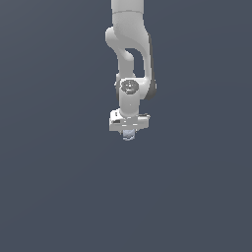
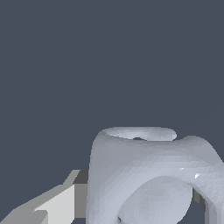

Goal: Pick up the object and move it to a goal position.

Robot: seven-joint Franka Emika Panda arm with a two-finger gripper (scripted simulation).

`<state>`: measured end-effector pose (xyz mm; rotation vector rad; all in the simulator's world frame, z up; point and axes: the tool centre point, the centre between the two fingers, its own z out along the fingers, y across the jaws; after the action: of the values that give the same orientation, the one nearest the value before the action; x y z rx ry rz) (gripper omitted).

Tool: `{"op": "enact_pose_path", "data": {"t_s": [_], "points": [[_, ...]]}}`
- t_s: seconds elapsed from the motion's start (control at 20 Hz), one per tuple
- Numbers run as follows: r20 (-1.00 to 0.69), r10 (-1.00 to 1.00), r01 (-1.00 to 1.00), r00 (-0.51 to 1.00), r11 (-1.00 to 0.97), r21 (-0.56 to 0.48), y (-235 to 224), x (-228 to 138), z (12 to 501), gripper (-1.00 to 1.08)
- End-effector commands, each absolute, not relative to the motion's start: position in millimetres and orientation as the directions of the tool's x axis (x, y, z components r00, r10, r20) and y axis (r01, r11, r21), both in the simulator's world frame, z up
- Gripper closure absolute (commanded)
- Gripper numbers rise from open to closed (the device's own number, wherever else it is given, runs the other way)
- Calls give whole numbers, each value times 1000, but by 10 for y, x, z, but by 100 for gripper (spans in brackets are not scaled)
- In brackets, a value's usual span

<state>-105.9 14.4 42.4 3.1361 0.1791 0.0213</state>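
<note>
The white arm hangs down in the middle of the exterior view, ending in the gripper under its white bar. A small pale bluish-grey object pokes out just below the bar, between the fingers. In the wrist view the object fills the lower right of the frame close up, a rounded blocky lump with a hollow rim on top. One grey-white finger presses against its side. The other finger is mostly hidden behind the lump. The gripper is shut on the object.
A plain dark blue-grey surface surrounds the arm in both views. No other objects, containers or edges show.
</note>
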Motion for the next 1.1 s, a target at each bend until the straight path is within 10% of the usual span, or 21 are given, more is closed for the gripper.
{"op": "enact_pose_path", "data": {"t_s": [0.0,1.05], "points": [[33,115,115,993,-993,3,116,-994,451,108],[506,137,132,851,-990,46,-551,437,1527,108]]}}
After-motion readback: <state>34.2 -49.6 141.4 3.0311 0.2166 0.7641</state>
